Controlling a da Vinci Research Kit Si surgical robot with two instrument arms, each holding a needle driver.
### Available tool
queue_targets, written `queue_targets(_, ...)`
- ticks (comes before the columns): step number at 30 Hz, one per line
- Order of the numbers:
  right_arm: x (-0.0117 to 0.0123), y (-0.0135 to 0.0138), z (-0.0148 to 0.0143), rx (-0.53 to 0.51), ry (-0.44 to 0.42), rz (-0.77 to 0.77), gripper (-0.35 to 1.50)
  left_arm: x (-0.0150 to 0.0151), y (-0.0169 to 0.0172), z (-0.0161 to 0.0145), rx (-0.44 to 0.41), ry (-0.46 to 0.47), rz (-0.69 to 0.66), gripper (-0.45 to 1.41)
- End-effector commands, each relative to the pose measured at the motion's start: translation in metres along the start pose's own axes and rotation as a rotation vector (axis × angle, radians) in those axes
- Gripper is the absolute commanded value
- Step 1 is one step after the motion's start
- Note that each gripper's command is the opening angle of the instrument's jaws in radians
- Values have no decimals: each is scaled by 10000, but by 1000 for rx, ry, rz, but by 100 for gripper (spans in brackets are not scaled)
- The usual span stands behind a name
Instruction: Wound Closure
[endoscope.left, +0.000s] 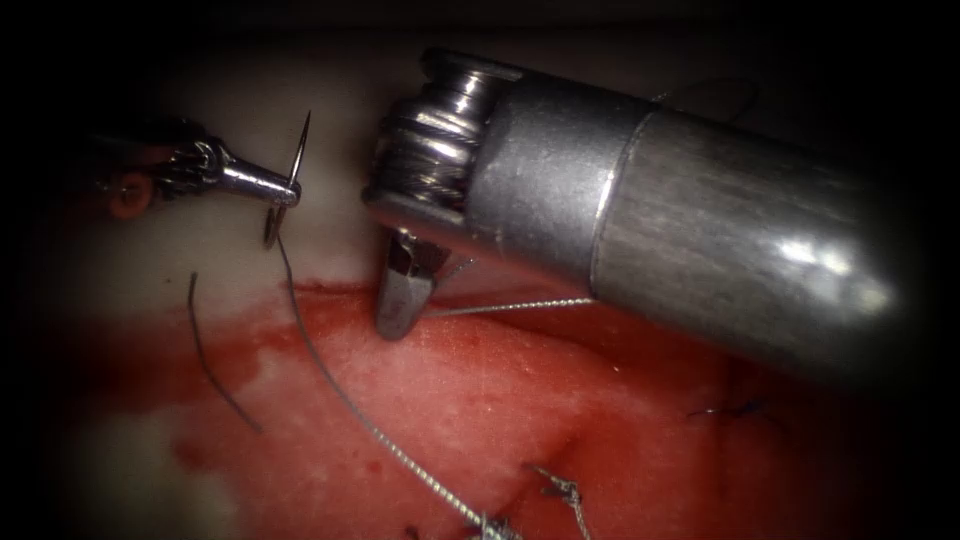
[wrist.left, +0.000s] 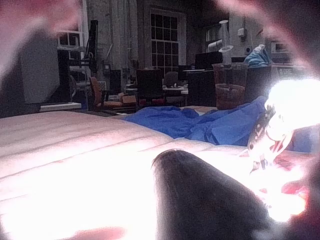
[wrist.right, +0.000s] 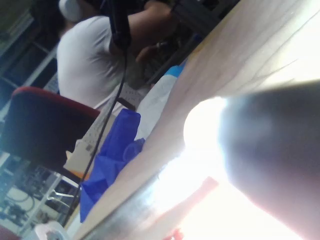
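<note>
Gripping the needle (endoscope.left: 290, 185) near the middle of its curve, my left tool (endoscope.left: 285, 192) had its jaws clamped tight, clear above the pale tissue (endoscope.left: 480, 400) left of the cut (endoscope.left: 520, 310), out of the flesh. My right tool (endoscope.left: 400, 300) held the thread (endoscope.left: 350, 400) where a taut strand met its closed jaws. I judged the needle stiff, slick and apt to twist; flat mid-curve seemed safest. The thread looked limp and light. My right shaft crowded the space; open room lay lower left.
</note>
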Motion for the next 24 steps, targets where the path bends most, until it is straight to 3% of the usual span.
queue_targets(1, -7, 0, -10, 11, 5, -13, 67, 15, 4, -6, 0, 8, 7, -45)
queue_targets(13, -14, -11, 14, 50, 37, -27, 69, 15, 4, -6, 1, 8, 7, -45)
queue_targets(14, -14, -13, 15, 51, 36, -26, 49, 15, 4, -6, 1, 8, 7, -45)
queue_targets(15, -14, -15, 15, 34, 46, -32, -5, 15, 4, -6, 1, 8, 7, -45)
queue_targets(16, -14, -16, 15, 17, 50, -34, -35, 15, 4, -6, 1, 8, 7, -45)
queue_targets(24, 17, -26, 3, -26, 124, -70, -35, 15, 5, -5, 1, 9, 7, -45)
